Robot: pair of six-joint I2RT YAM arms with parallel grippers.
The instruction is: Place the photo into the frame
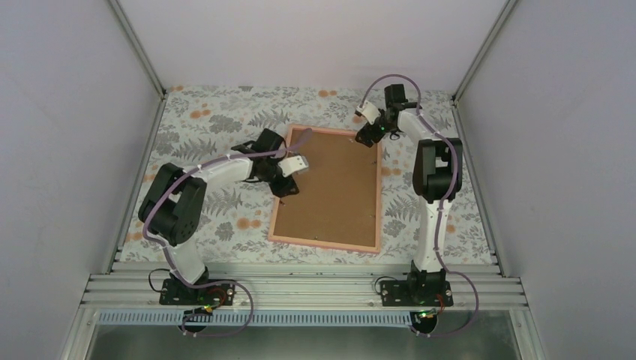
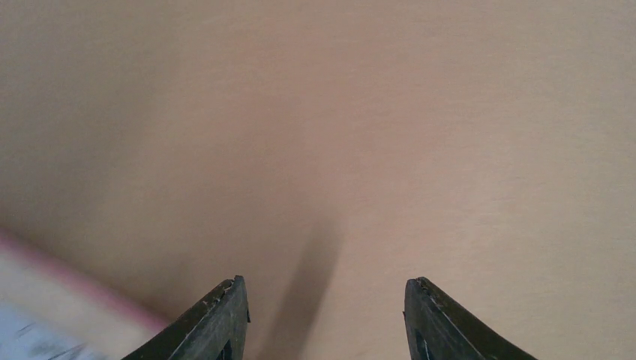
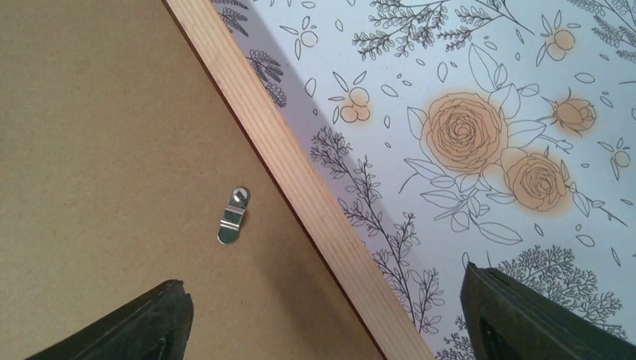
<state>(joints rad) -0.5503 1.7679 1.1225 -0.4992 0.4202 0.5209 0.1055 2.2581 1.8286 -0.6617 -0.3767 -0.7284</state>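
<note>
Backing board (image 1: 330, 187) sat in the frame (image 1: 322, 244) mid-desk (image 1: 217, 120), left pincer (image 2: 326, 289) half open and right pincer (image 3: 322, 281) wide; next, probably swivelling the clip (image 3: 234, 216).

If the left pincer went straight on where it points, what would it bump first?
Probably the brown board: the open left pincer points right at it, with nothing between.

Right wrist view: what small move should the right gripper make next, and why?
Probably lower the open right gripper onto the metal clip and turn it toward the frame: the clip lies wholly on the backing board, not reaching the frame's wood.
</note>
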